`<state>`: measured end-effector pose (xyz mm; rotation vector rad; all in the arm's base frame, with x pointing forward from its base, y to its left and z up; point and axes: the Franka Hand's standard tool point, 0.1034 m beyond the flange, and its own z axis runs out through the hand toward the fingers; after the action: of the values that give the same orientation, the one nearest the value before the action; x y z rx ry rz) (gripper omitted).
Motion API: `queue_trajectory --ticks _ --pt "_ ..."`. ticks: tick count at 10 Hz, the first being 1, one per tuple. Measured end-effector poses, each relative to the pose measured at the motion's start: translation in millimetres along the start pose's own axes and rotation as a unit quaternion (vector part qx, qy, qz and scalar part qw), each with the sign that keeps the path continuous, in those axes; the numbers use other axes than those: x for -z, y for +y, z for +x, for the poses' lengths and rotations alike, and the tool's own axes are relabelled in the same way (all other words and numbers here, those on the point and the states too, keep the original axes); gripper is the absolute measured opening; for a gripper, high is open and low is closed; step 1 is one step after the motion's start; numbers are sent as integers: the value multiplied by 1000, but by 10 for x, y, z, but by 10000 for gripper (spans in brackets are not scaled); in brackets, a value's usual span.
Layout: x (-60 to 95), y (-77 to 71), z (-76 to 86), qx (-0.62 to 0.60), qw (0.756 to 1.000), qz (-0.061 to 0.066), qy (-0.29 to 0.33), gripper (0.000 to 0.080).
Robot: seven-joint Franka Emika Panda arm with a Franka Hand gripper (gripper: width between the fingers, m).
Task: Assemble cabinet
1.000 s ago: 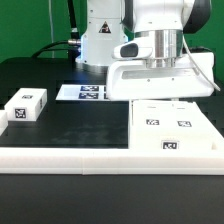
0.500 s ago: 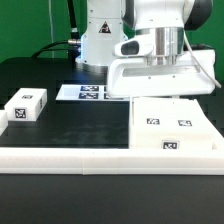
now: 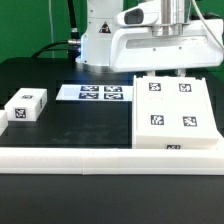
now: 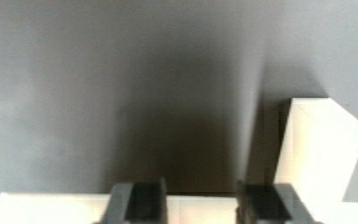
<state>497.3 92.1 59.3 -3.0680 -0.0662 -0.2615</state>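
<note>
The cabinet (image 3: 175,108) is a big white box at the exterior view's right. It stands tipped up, and its face with several black-and-white tags is turned to the camera. My gripper (image 3: 164,72) comes down from above at its far top edge, fingertips hidden behind the edge. In the wrist view my gripper (image 4: 206,206) has its two dark fingers (image 4: 140,203) astride a small white part at the cabinet's end, shut on it.
A small white tagged block (image 3: 25,105) lies at the exterior view's left. The marker board (image 3: 94,92) lies at the back by the robot base. A long low white rail (image 3: 70,156) runs along the front of the black mat (image 3: 75,125).
My hand has risen, and the cabinet has come up with it. The cabinet has tipped from lying flat so that its tagged face now shows more fully to the camera.
</note>
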Motion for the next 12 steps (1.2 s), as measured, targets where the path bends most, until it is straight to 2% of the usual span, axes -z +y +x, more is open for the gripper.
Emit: queue_trajectory --ticks 4,9,12 --pt "29 23 12 4 1000 -1 0 190" --pt "410 -11 191 6 999 6 -31 172" --pt "389 -10 188 6 1000 6 -27 148"
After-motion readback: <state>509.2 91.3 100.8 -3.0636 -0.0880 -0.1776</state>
